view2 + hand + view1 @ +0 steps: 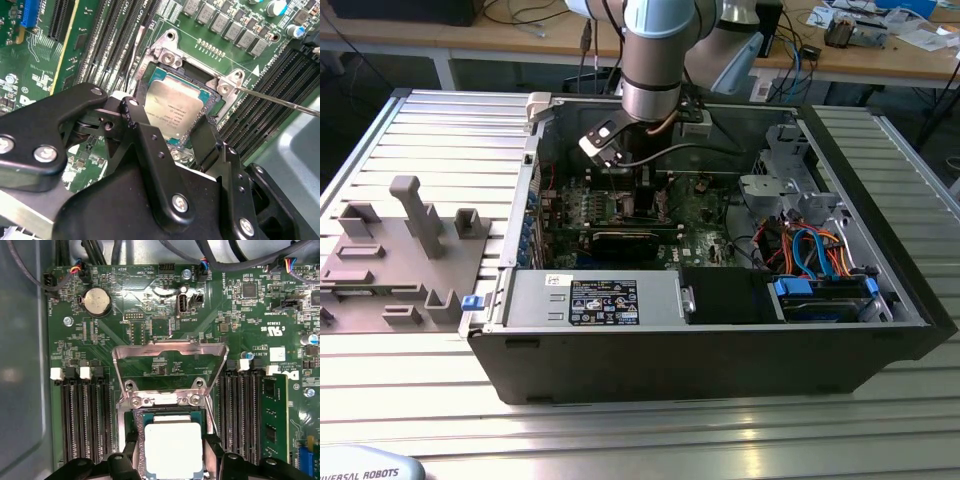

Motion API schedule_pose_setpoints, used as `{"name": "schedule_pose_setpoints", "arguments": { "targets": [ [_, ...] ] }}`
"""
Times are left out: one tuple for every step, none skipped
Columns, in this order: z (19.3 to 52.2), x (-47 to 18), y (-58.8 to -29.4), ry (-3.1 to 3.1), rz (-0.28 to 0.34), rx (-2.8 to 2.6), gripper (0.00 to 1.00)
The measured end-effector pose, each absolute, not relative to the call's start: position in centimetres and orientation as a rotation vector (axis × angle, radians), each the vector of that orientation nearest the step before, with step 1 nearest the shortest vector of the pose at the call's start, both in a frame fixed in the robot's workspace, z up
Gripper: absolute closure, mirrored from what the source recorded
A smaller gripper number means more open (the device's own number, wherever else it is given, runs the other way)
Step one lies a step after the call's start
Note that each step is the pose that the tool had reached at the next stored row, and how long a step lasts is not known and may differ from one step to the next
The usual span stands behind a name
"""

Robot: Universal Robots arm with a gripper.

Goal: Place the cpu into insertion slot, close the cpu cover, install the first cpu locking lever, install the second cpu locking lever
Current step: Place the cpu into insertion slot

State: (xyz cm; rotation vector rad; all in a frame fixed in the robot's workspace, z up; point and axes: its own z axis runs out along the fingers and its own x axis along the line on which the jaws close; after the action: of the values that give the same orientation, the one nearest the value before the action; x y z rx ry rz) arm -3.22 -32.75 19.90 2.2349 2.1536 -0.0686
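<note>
In both wrist views the cpu [172,447] [175,105], a square chip with a silvery top, lies level in the insertion slot [162,400] [170,57] on the green board. My gripper [172,440] [167,122] straddles it, with one black finger against each of two opposite edges. The cpu cover [170,346], a thin metal frame, stands swung up behind the slot. A thin locking lever [280,100] juts out free beside the slot. In the exterior view the arm [650,60] reaches down into the open computer case.
Black memory slots [82,420] flank the socket, and one holds a green module [272,415]. A coin battery [96,301] and cables sit further along the board. The case walls, power supply [600,300] and drive bay [810,250] hem in the arm. A grey fixture [400,250] lies outside.
</note>
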Motion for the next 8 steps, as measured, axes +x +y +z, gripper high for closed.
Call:
{"name": "schedule_pose_setpoints", "arguments": {
  "targets": [
    [19.9,-3.22,-32.75,2.153,-0.069,2.235,0.38],
    [19.9,-3.21,-32.74,2.153,-0.069,2.235,0.38],
    [19.9,-3.21,-32.74,2.154,-0.068,2.235,0.38],
    [19.89,-3.2,-32.66,2.154,-0.068,2.235,0.38],
    [19.89,-3.2,-32.6,2.154,-0.068,2.235,0.38],
    [19.89,-3.2,-32.56,2.154,-0.068,2.235,0.38],
    [19.89,-3.2,-32.52,2.154,-0.068,2.235,0.38],
    [19.88,-3.2,-32.48,2.154,-0.068,2.235,0.38]
  ]
}}
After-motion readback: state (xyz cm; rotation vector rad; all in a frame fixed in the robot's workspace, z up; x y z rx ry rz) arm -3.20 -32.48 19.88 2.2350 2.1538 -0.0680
